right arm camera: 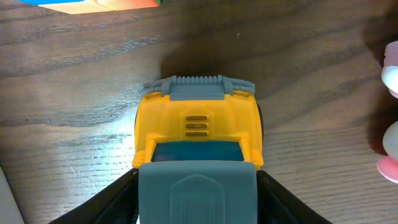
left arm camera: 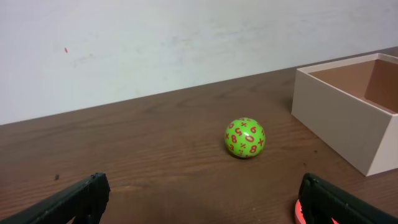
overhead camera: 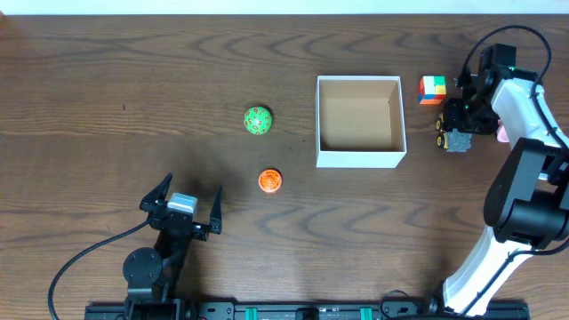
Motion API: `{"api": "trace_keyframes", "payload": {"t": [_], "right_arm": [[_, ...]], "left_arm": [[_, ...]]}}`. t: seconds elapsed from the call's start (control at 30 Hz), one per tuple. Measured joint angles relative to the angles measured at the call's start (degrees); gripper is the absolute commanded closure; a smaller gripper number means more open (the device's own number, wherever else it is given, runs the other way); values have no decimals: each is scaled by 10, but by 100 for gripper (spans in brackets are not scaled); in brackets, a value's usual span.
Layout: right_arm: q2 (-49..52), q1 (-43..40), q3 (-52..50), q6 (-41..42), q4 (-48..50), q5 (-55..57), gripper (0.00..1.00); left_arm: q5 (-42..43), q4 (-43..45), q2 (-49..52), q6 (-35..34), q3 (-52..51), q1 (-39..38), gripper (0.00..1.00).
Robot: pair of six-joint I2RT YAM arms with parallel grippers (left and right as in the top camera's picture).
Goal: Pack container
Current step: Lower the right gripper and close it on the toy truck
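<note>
The container (overhead camera: 361, 159) is a square white-walled box with a brown, empty inside, right of centre; its corner shows in the left wrist view (left arm camera: 339, 121). My right gripper (overhead camera: 464, 120) is to its right. In the right wrist view the fingers (right arm camera: 196, 199) straddle the grey bed of a yellow toy truck (right arm camera: 198, 124), which sits on the table (overhead camera: 453, 136). My left gripper (overhead camera: 182, 209) is open and empty at the front left (left arm camera: 205, 202).
A green ball with red numbers (overhead camera: 257, 120) (left arm camera: 244, 138) lies left of the container. An orange ball (overhead camera: 269, 180) lies nearer me, partly behind the right finger in the left wrist view. A multicoloured cube (overhead camera: 432, 89) (right arm camera: 93, 5) and a pink thing (right arm camera: 392, 124) flank the truck.
</note>
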Motion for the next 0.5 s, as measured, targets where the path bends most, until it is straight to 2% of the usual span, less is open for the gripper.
{"api": "trace_keyframes", "payload": {"t": [0.2, 0.5], "right_arm": [[0, 0, 0, 9, -3, 0, 24], [0, 0, 0, 9, -23, 0, 19]], "left_arm": [[0, 0, 0, 0, 0, 0, 2], [0, 0, 0, 0, 0, 0, 3]]}}
